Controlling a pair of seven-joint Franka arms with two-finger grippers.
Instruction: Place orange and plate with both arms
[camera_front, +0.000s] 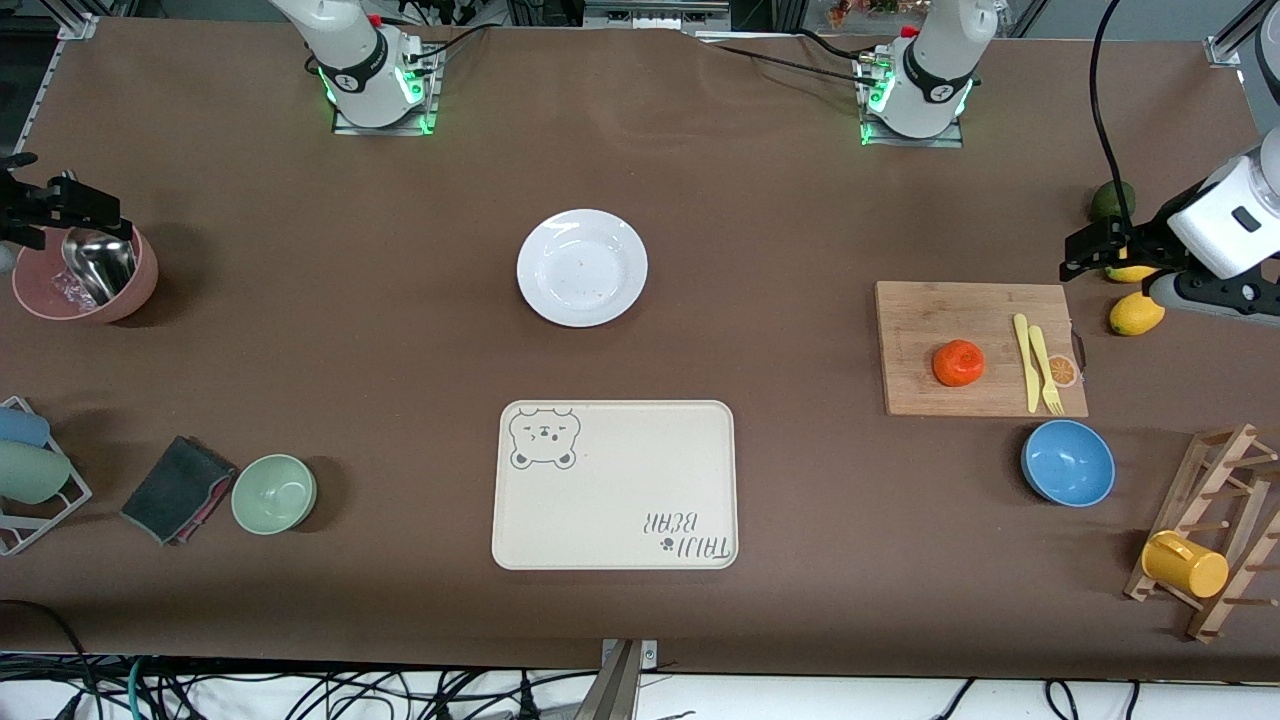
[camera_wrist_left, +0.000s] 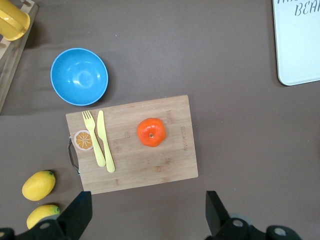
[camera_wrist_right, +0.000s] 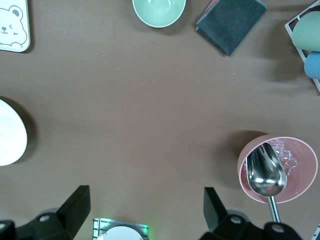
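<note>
Front view: the plate (camera_front: 582, 267) sits mid-worktop, a bit farther from the camera than the bear tray (camera_front: 615, 485). The orange (camera_front: 958, 362) is on the cutting board (camera_front: 980, 347) toward the left arm's end, beside a yellow knife and fork (camera_front: 1037, 363). Left tool (camera_front: 1085, 250) hangs over the lemons (camera_front: 1136, 313), right tool (camera_front: 40, 205) over the pink bowl (camera_front: 85, 275).

Left wrist view: left tool (camera_wrist_left: 147, 212) spread wide, empty, with the orange (camera_wrist_left: 151, 132) on the board.

Right wrist view: right tool (camera_wrist_right: 146, 210) also released, gripping nothing; plate (camera_wrist_right: 10, 132) edge visible.

Plate (camera_front: 581, 267) looking glossy ceramic; orange (camera_front: 958, 362) w/ dimpled waxy skin sitting on matt wood cutting board (camera_front: 975, 346); surface (camera_front: 800, 200) showing matt brown cloth.
</note>
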